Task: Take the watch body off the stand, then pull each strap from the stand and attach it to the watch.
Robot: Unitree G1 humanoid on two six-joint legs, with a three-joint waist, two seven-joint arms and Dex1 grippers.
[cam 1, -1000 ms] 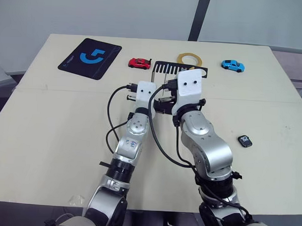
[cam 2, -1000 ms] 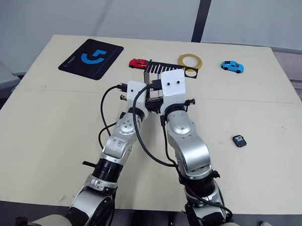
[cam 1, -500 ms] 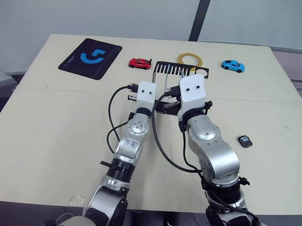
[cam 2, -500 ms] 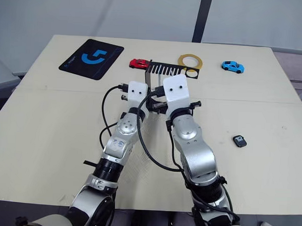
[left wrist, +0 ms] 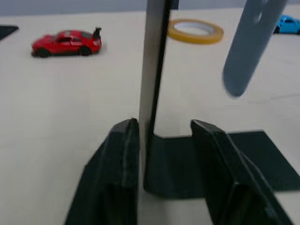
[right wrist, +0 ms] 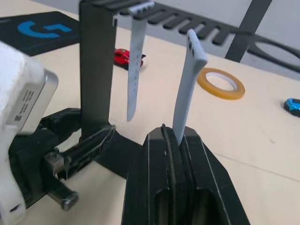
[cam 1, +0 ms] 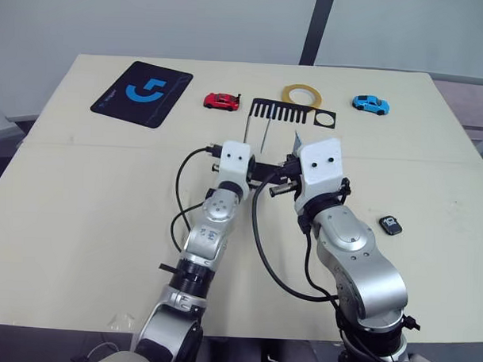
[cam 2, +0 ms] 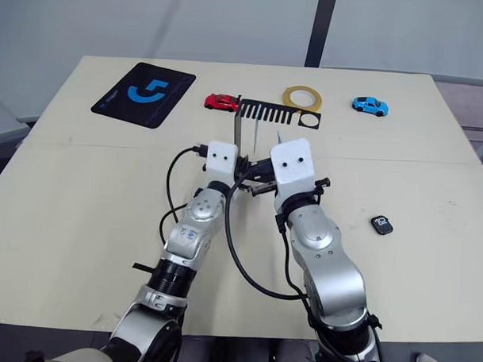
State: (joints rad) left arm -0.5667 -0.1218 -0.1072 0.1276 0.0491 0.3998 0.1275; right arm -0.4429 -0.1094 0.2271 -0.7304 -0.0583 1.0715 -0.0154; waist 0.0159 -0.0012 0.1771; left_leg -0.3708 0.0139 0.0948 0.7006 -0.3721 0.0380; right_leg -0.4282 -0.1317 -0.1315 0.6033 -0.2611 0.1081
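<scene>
Now we hold a strap [right wrist: 186, 89] pinched in the right gripper [right wrist: 174, 137]; left gripper [left wrist: 164, 140], fingers spread, brackets the stand [right wrist: 97, 70]. Next: carry it to the watch body [cam 1: 391, 226].

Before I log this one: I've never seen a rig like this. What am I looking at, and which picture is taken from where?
This is a humanoid robot with two arms, each ending in a two-fingered claw. The two wide pictures come from cameras in its head, looking down over a table. The two close ones come from its wrists. On the table lie a mouse pad, a red toy car, a blue toy car, a tape ring and the watch body, off the stand. The left claw straddles the stand's upright, open. The right claw is shut on one strap. The other strap hangs from the stand.
</scene>
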